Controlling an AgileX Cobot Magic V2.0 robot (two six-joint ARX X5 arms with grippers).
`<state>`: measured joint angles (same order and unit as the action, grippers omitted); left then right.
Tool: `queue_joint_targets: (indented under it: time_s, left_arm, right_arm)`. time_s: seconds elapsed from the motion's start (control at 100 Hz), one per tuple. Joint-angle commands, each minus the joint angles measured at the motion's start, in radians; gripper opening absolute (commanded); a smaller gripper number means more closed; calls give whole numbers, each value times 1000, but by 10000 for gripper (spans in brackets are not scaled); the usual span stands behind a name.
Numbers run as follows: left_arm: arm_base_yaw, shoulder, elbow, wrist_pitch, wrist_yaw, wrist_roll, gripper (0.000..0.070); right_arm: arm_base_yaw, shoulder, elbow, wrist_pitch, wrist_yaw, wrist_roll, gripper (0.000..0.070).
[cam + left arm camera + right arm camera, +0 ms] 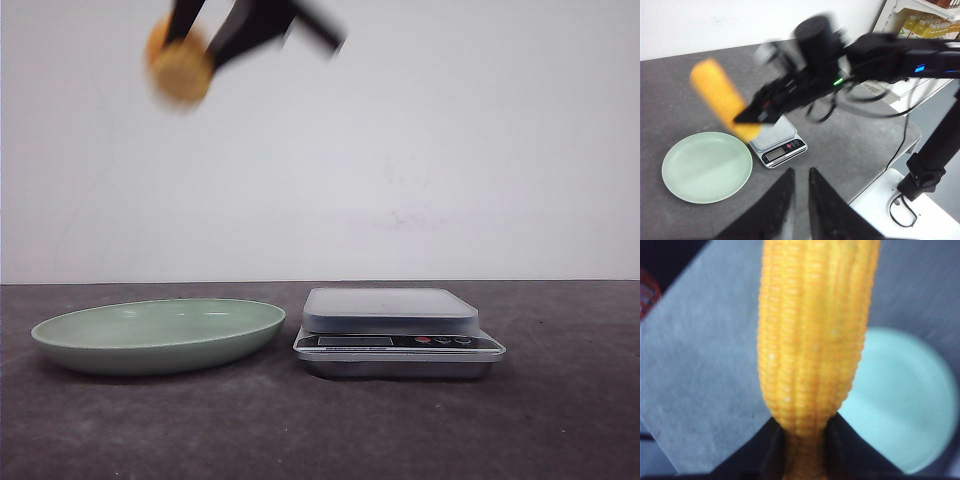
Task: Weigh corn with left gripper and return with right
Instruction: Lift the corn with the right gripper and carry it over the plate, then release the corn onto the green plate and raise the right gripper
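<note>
Corn (pixel 180 66): clamped in right gripper (pixel 805 450), held high above green plate (pixel 160 335), scale (pixel 395 330) beside it; left gripper (pixel 799 192): empty, fingers slightly parted.

Yellow corn (pixel 178 68) clamped in right end effector (pixel 805 440), aloft.

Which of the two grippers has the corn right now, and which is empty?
The right gripper has it: its black fingers clamp the yellow-orange corn cob high above the pale green plate. The left gripper holds nothing between its fingers.
</note>
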<state>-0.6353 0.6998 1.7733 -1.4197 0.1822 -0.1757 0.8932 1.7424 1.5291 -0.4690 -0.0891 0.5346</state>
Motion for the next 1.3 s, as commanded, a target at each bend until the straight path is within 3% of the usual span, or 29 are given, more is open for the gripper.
queue_joint_targets:
  time_s: [0.0,0.1,0.25,0.41,0.46,0.56,0.6,0.75,0.89,0.94,0.98,1.01,1.08,1.19,1.29]
  left_arm:
    - [-6,5,18,-1,-2,17,10]
    - [-6,5,18,-3,-2,15,10]
    - [-6,5,18,-11,-1,14,10]
    - [-6,5,18,-27,-2,12,10]
    - [-6,5,18,-27,-2,12,10]
    - [-6,5,18,-27,-2,10,10]
    - [-6,5,18,-27,-2,10,10]
    - [-6,5,18,-27,-2,10,10]
    - [-6,5,18,-27,-2,10,10]
    - [-6,5,18,-27,-3,10,10]
    - [-6,5,18,-27,-5,10,10]
    - [-6,5,18,-27,-6,10,10]
    - [-6,5,18,-27,-7,10,10]
    - [-6,5,18,-28,-37,9,10]
    - [-6,5,18,-28,-87,10,10]
  right_arm:
    - [-1,106,15,5,-19,111,0]
    - [-4,216,15,0,-46,181,0]
    - [-19,311,15,13,-148,251,0]
    - [-19,319,15,40,-147,261,16]
    - [-19,319,16,52,-153,273,152]
    - [-21,319,17,57,-176,296,602]
    - [-21,318,18,58,-177,296,700]
    - [-21,297,35,70,-165,233,700]
    - [-21,223,93,71,-61,117,640]
    - [-21,183,126,62,-23,59,568]
    - [-20,142,150,47,7,6,471]
    - [-15,108,166,34,40,-37,354]
    - [19,19,190,2,173,-159,0]
    - [109,-134,190,-7,399,-383,12]
    - [217,-253,189,-11,518,-524,12]
